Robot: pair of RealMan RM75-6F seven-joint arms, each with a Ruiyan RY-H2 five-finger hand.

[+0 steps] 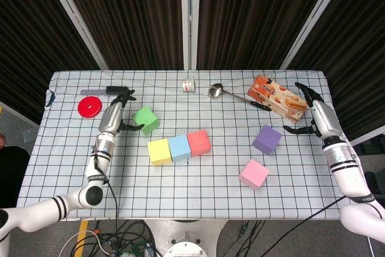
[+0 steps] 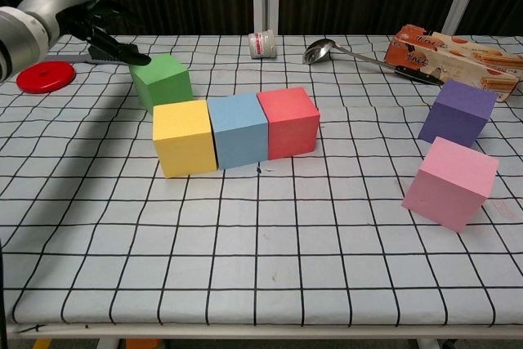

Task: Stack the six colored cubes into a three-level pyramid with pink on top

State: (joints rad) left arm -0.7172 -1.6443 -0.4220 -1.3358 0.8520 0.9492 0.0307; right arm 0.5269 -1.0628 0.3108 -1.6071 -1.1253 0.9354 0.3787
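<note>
Overhead, the left robot hand (image 1: pixel 114 114) hangs released just left of the green cube (image 1: pixel 145 119); the right robot hand (image 1: pixel 317 114), also released, is right of the purple cube (image 1: pixel 266 139). Yellow (image 1: pixel 159 151), blue (image 1: pixel 179 146) and red (image 1: pixel 198 142) cubes touch in a row.

From the chest, the pink cube (image 2: pixel 450 183) sits near right on the worktop (image 2: pixel 270 267).

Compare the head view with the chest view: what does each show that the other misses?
Only the head view shows the right hand, open beside the snack box, plus both forearms. The chest view shows more of the cubes' side faces, such as the pink cube tilted. Both show the left hand open by the green cube, the yellow-blue-red row, purple cube, spoon and red disc.
</note>
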